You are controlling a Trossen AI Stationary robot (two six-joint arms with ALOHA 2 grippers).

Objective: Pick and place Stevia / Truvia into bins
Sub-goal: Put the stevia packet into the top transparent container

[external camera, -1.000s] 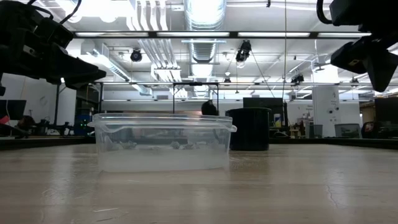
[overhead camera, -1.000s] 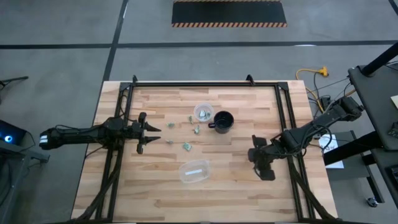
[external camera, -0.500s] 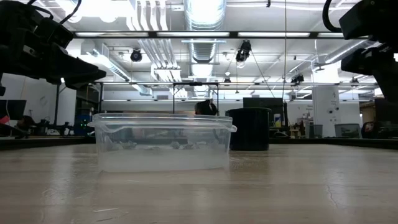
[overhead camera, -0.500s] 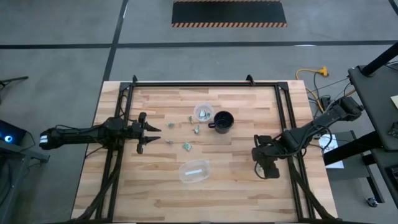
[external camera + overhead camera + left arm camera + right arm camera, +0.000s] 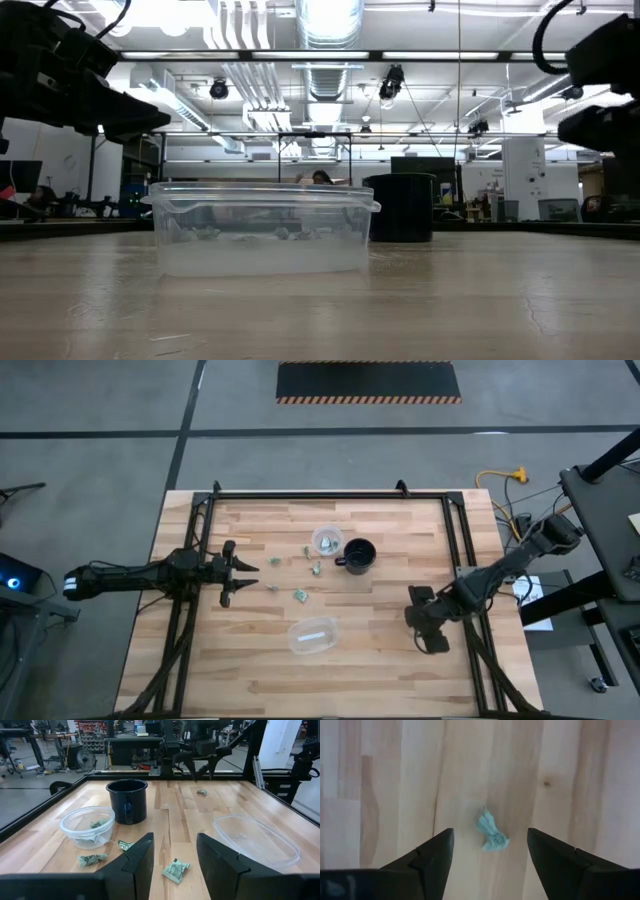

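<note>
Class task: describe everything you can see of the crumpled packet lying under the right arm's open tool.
The small crumpled green-and-white paper packet lies alone on the light wooden table, twisted and creased rather than flat, with one end pinched to a point. It sits in line with the gap between the two dark fingers of the right tool, which stands open above it. Nothing touches it but the tabletop.
</note>
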